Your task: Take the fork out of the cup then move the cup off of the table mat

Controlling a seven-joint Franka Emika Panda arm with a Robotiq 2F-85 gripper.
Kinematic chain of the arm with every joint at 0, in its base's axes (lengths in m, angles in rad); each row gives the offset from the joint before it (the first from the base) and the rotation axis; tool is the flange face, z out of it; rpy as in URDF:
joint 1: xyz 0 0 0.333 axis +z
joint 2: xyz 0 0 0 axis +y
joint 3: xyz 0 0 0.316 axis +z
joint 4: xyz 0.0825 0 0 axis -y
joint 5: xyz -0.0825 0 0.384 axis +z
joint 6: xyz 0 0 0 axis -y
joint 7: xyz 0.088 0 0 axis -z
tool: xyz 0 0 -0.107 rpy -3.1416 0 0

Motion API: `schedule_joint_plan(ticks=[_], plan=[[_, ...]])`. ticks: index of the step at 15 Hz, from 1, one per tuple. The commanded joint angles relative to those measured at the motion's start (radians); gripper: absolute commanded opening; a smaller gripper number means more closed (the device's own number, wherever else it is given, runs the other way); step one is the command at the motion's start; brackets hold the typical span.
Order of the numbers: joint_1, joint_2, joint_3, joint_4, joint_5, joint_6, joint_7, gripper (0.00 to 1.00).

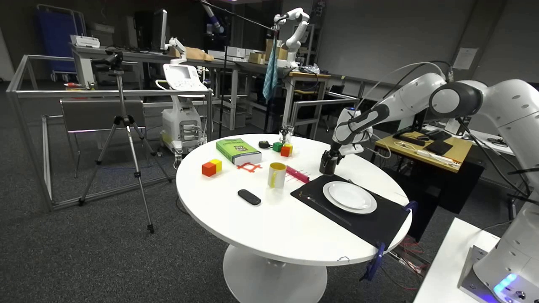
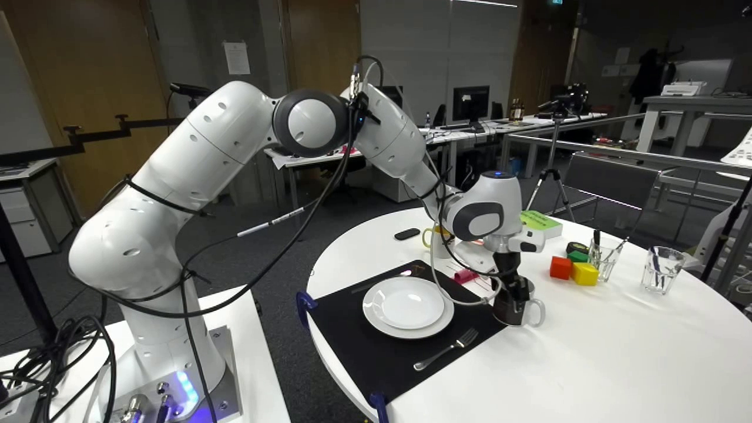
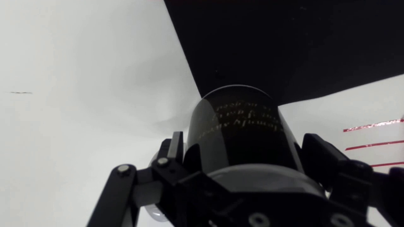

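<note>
In an exterior view, nearest is a blue clamp (image 2: pixel 379 406) on the edge of the round white surface (image 2: pixel 599 376), at a corner of the black table mat (image 2: pixel 364 352). The fork (image 2: pixel 451 347) lies on the mat, just beside the stacked white plates (image 2: pixel 409 302) and apart from the cup (image 2: pixel 506 315). A little farther off the cup stands upright at another corner of the mat; in the wrist view its foot hides that corner, though whether it rests partly on the mat I cannot tell. The jaws are spread wide around the cup, one on either side, with no grip on it that I can see. Beyond them sit a yellow block (image 2: pixel 585 274), a red block (image 2: pixel 560 268) and a green block (image 2: pixel 578 257), near a glass (image 2: pixel 605 264) holding thin items. Farther back lies a green book (image 2: pixel 541 224), and past the surface stands a tripod (image 2: pixel 551 174).
</note>
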State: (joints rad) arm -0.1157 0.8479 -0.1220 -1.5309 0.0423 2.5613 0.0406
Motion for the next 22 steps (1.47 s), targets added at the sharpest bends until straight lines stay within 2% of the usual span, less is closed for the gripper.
schedule_joint_plan(ticks=[1, 17, 22], plan=[[0.003, 0.015, -0.031, 0.027, -0.022, 0.028, 0.043, 1.00], [-0.003, 0.033, -0.116, 0.075, -0.034, 0.033, 0.118, 1.00], [-0.015, 0.023, -0.099, 0.082, -0.020, -0.005, 0.114, 1.00]])
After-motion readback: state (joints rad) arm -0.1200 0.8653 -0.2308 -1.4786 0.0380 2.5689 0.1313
